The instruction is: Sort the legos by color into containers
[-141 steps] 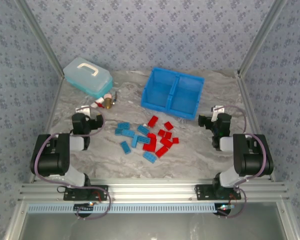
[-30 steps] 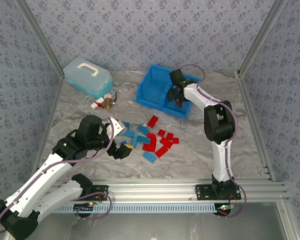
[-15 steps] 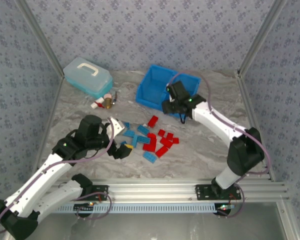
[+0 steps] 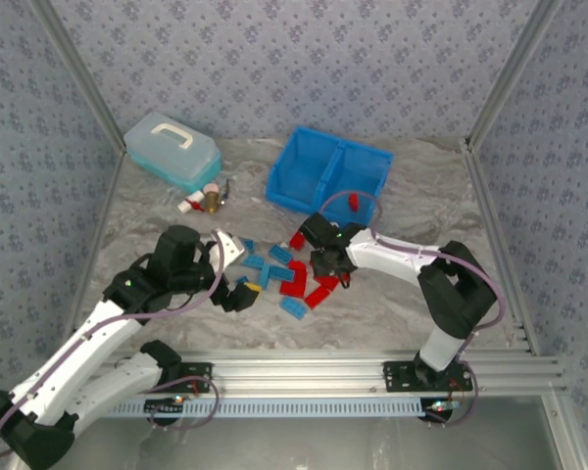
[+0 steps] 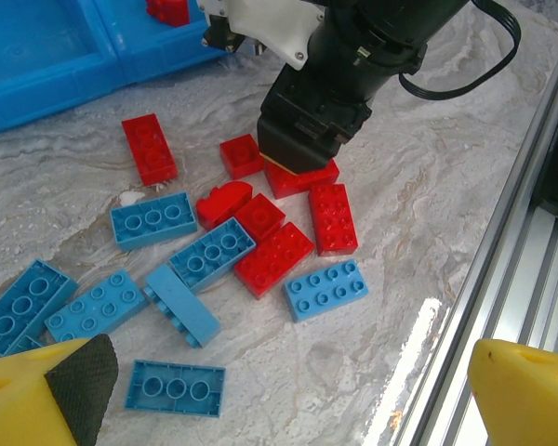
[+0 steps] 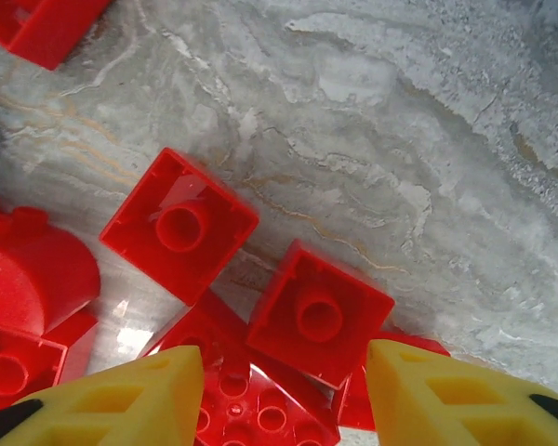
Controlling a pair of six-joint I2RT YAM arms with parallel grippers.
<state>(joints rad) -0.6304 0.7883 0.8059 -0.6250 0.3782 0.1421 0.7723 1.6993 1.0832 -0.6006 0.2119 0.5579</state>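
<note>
Red legos (image 4: 299,284) and blue legos (image 4: 265,266) lie scattered mid-table in front of the bright blue two-compartment bin (image 4: 289,201). One red lego (image 4: 353,203) rests in its right compartment. My right gripper (image 4: 328,262) is down over the red pile, open. Its yellow fingers (image 6: 121,400) stand on either side of a small upside-down red square lego (image 6: 321,311) without touching it. My left gripper (image 4: 237,272) hovers wide open by the blue legos (image 5: 327,288), nothing between its fingers (image 5: 37,395). The right gripper's black body (image 5: 312,130) covers some red legos.
A pale blue lidded box (image 4: 171,149) with a white handle stands at the back left, with small red-white and brass items (image 4: 204,201) beside it. An aluminium rail (image 4: 304,377) runs along the near edge. Patterned walls enclose the table.
My right arm has swung back from the bin and dropped onto the red pile, its jaws narrowing. A red lego now shows in the right compartment. The left arm has swung out and risen.
</note>
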